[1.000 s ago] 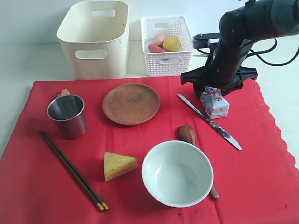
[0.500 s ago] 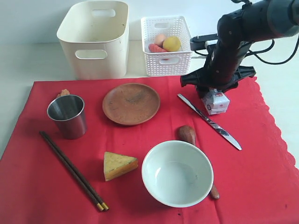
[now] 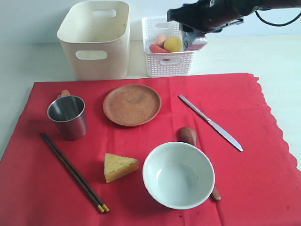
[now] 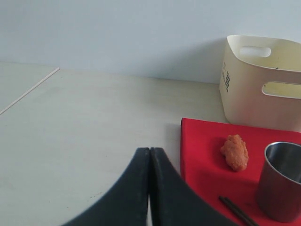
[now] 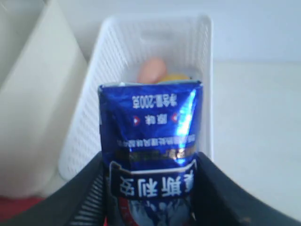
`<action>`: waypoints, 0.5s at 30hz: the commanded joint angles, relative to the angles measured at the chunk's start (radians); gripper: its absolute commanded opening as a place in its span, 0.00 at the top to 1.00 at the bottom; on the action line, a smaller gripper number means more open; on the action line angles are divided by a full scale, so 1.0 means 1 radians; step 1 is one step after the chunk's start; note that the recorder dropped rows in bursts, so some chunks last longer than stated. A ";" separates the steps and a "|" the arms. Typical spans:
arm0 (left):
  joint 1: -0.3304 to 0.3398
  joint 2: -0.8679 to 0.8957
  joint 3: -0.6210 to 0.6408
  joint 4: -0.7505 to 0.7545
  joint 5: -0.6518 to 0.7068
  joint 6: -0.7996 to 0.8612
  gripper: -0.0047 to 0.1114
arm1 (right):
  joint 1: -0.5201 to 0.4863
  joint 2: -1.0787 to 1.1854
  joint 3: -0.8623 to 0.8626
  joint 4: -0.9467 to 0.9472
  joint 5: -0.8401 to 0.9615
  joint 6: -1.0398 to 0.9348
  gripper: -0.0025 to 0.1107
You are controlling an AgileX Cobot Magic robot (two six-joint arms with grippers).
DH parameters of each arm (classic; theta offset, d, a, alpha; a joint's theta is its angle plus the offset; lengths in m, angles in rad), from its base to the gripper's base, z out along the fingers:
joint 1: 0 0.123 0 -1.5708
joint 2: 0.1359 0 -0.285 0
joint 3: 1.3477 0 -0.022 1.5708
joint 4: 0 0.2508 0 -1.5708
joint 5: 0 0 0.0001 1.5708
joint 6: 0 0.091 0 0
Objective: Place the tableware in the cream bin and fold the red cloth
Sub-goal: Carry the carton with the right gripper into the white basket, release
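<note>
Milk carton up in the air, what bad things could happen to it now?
1. The right tool holds the milk carton about over the side rim of the white basket. Let go there, it might hit the rim and tumble onto the table.
2. Dropped inside, it could land on the egg and maybe crack it.

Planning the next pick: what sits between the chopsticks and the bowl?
A cheese wedge lies on the red cloth between the chopsticks and the bowl, touching neither; the exterior view shows it.
</note>
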 commanded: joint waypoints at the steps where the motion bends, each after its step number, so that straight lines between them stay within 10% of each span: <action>1: 0.004 -0.006 0.000 -0.003 -0.004 0.000 0.95 | 0.003 0.050 -0.007 0.010 -0.284 -0.004 0.98; 9: 0.004 -0.006 0.000 -0.003 -0.004 0.000 0.95 | 0.003 0.197 -0.032 0.005 -0.546 -0.011 0.97; 15: 0.004 -0.006 0.000 -0.003 -0.004 0.000 0.95 | 0.003 0.248 -0.097 0.005 -0.463 -0.013 0.75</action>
